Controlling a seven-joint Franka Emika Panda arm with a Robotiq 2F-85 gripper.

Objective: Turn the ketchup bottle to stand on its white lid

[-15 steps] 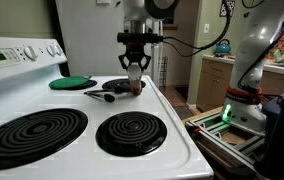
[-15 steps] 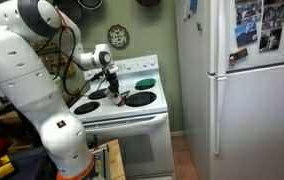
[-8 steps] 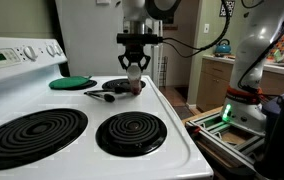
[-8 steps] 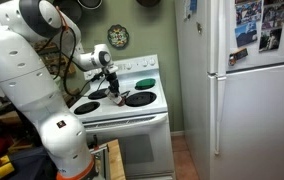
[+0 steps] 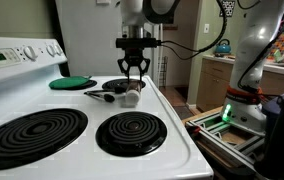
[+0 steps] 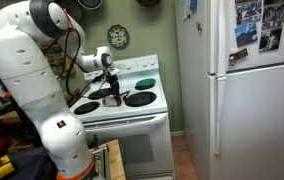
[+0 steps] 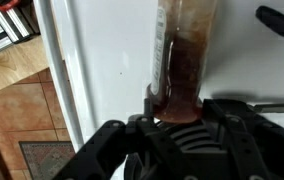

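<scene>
The ketchup bottle [image 5: 131,93] is on the stove top at the edge of the back burner, directly under my gripper [image 5: 134,70]. In the wrist view the bottle [image 7: 187,55] runs away from the gripper, its dark-red end nearest the jaws and the pale label band farther off. The white lid seems to be at the low end, against the stove, but I cannot see it clearly. The gripper fingers are half open, still around the bottle. In an exterior view the gripper [image 6: 112,86] hangs over the stove's back part.
A black utensil [image 5: 104,95] lies left of the bottle and shows in the wrist view [image 7: 282,20]. A green round disc [image 5: 72,82] lies on the back left burner. The stove's right edge [image 5: 177,120] drops to the floor. A refrigerator [image 6: 247,90] stands beside the stove.
The bottle was held between the fingers; now it sits lower on the stove and the fingers have opened a little, still around it. The arm has hardly moved.
</scene>
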